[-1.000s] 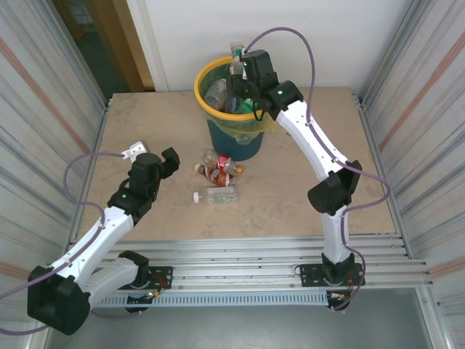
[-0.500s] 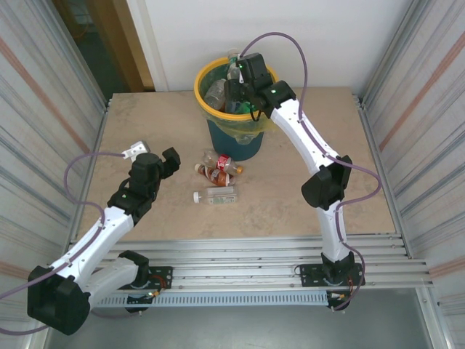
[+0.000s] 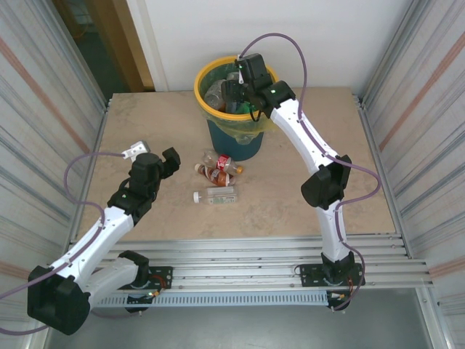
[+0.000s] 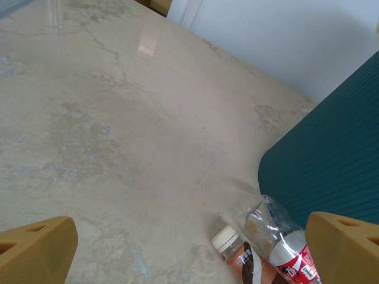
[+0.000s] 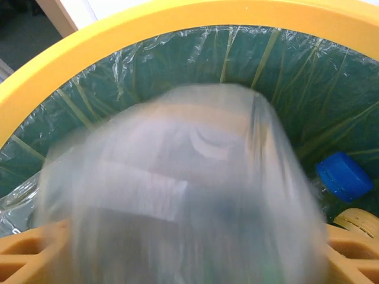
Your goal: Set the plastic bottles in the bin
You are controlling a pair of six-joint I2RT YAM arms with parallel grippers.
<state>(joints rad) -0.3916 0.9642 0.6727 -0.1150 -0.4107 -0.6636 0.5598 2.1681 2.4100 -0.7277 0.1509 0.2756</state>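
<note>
Step in hand, as judged: drop of one bottle into the bin (image 3: pixel 227 144). Bin stands at far centre of table (image 3: pixel 312 203), yellow rim (image 5: pixel 195 15) w/ green bag liner inside. Right gripper (image 3: pixel 234 86) hangs over the bin mouth, inside the rim line. Clear bottle (image 5: pixel 177 195) sits close in front of the wrist cam between the tan fingers (image 5: pixel 23 257), heavily blurred; cannot tell whether jaws grip it or have let go. To do this well: keep gripper centred over the opening, well off the rim, open fully, then lift straight up so fingers don't snag the liner. Bin looks fairly full, several bottles (image 3: pixel 216 93) near the top, so a drop toward a gap is safer; risk of bounce-out is a judgement only. Surroundings: left gripper (image 3: pixel 152 154) hovers above the table left of centre, jaws wide, holding nothing. Remaining on table: small cluster (image 3: pixel 218 167) just in front of the bin base, incl. a brown one w/ white cap (image 4: pixel 237 257), and a single clear one (image 3: pixel 216 195) lying nearer. Blue cap (image 5: pixel 343 176) visible in bin. Nothing obstructs the right arm's path.
</note>
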